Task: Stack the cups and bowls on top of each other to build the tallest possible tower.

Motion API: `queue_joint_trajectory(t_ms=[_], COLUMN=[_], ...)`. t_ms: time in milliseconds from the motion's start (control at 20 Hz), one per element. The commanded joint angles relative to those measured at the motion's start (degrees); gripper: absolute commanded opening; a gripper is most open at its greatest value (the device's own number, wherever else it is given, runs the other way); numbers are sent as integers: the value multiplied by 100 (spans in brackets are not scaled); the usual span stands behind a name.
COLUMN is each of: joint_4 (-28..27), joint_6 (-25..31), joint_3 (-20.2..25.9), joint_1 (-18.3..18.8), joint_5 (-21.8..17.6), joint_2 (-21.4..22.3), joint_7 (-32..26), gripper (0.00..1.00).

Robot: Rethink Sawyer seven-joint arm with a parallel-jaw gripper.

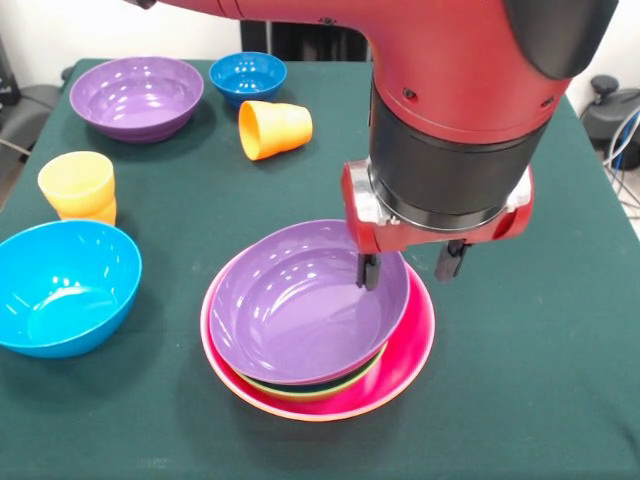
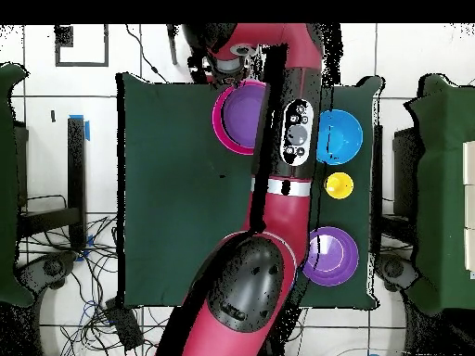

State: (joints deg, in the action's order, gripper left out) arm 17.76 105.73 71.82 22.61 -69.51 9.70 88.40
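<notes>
The tower (image 1: 400,360) stands at the table's middle. It is a large pink bowl holding a green bowl (image 1: 300,391) and a dark one, with a purple bowl (image 1: 290,310) on top, tilted. My gripper (image 1: 409,267) is open. Both of its fingers (image 1: 368,271) are in the air, higher than the bowls. A second purple bowl (image 1: 137,95), a small dark-blue bowl (image 1: 248,75) and an orange cup (image 1: 275,128) on its side lie at the far side. A yellow cup (image 1: 76,180) sits in another orange cup. A light-blue bowl (image 1: 62,285) is at the near left.
In the overhead view the red arm covers the table's middle. Beside it show the purple top bowl (image 2: 239,116), the light-blue bowl (image 2: 340,136), the yellow cup (image 2: 339,185) and the second purple bowl (image 2: 331,255). The green cloth (image 1: 530,380) is bare at the right.
</notes>
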Motion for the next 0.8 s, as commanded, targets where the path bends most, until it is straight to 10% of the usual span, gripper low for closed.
queue_joint_trajectory(t_ms=[50, 800], joint_4=[222, 566], joint_6=[59, -410], joint_3=[-529, -1131], joint_1=[-115, -134], joint_5=[-377, 87], joint_2=[291, 126], joint_7=[-320, 180], gripper=[100, 100])
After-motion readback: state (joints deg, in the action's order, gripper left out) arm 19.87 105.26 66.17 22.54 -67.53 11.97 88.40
